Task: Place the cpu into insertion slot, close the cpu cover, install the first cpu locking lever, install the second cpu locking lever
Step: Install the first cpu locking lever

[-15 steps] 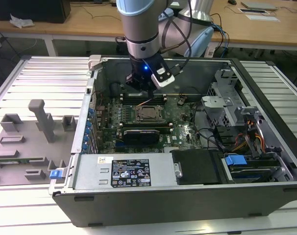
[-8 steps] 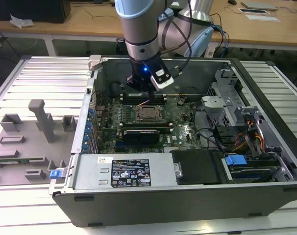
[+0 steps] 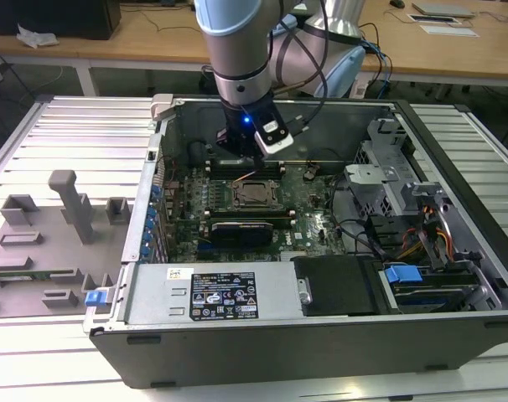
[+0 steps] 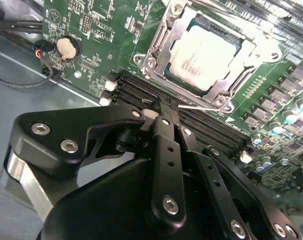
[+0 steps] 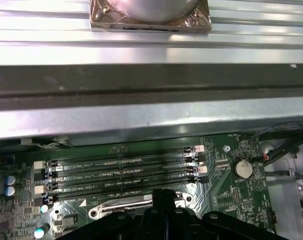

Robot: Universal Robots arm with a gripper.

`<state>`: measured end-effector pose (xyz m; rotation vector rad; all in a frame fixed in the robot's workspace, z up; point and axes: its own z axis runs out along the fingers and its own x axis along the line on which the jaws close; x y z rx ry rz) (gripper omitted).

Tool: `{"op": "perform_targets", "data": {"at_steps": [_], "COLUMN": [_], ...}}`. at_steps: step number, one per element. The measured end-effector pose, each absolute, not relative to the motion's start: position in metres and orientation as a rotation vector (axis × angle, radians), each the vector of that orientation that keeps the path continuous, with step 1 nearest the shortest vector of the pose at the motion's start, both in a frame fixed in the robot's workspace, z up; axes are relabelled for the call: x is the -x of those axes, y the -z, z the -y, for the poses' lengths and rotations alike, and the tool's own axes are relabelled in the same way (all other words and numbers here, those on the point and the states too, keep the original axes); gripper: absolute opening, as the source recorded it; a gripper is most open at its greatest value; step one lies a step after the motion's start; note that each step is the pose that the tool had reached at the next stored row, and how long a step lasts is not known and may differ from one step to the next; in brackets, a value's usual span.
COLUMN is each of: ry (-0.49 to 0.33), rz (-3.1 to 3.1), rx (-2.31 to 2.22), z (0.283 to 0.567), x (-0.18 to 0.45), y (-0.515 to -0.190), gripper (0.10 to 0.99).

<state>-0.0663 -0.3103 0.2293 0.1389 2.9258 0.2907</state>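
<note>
The cpu (image 4: 206, 52), silver-topped, sits flat in the insertion slot (image 4: 184, 83). The cpu cover (image 4: 159, 47), a silvery frame, lies down around it. A thin wire locking lever (image 4: 204, 106) slants up from the socket's corner over the black RAM slots (image 4: 141, 90). My gripper (image 4: 158, 106) is shut, its black fingertips together right at the end of that lever; I cannot tell whether they touch it. In the exterior view the gripper (image 3: 247, 163) hangs over the RAM slots just behind the socket (image 3: 256, 194). In the first wrist view the gripper (image 5: 161, 196) points at the cover's edge (image 5: 119, 205).
The motherboard (image 3: 313, 209) lies inside an open computer case (image 3: 321, 335) on a slatted table. A coin battery (image 4: 66, 47) and cables are near the board's edge. Drive cages (image 3: 388, 176) fill the exterior view's right. Grey fixtures (image 3: 69, 201) stand at its left.
</note>
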Motion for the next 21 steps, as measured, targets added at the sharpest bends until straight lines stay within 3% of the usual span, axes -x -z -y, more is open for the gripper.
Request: {"op": "perform_targets", "data": {"at_steps": [21], "ry": [-0.301], "rz": [-2.890], "rx": [-0.220], "z": [0.307], "x": [0.068], "y": [-0.218], "gripper": [0.106]}}
